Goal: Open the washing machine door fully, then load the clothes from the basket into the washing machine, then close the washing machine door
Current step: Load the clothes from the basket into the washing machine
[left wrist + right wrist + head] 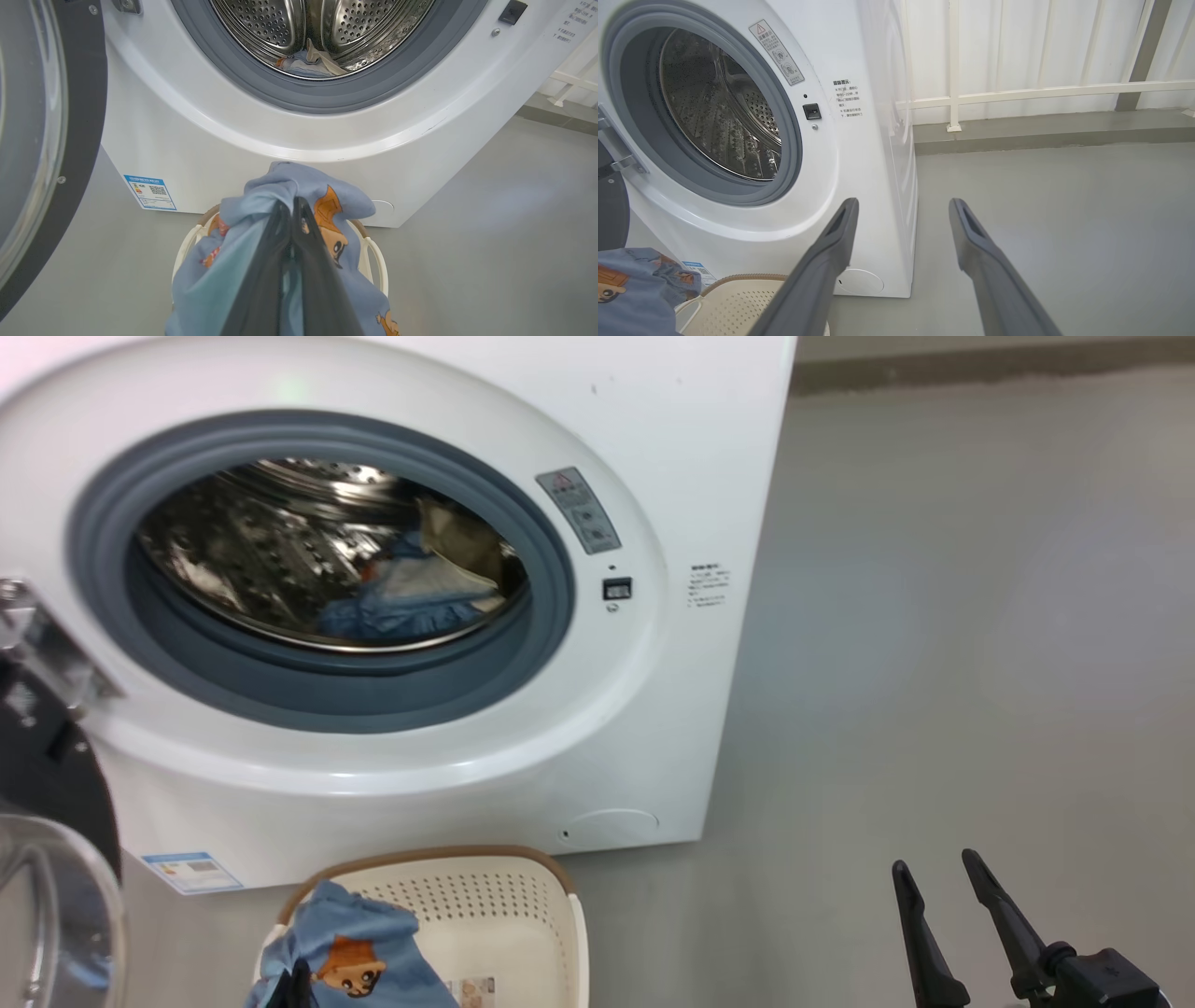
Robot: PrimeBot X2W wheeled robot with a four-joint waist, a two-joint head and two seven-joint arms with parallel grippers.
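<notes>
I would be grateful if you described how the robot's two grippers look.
Both have two long, slim fingers tapering to narrow tips. The right gripper is matte dark grey, each finger with a shallow slot near its tip, on a black, knobbly base. The left gripper looks glossier, almost black.

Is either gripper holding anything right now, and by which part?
The left gripper is shut on the clothes, pinching a bunched fold at the bundle's top. The right gripper is open, empty.
</notes>
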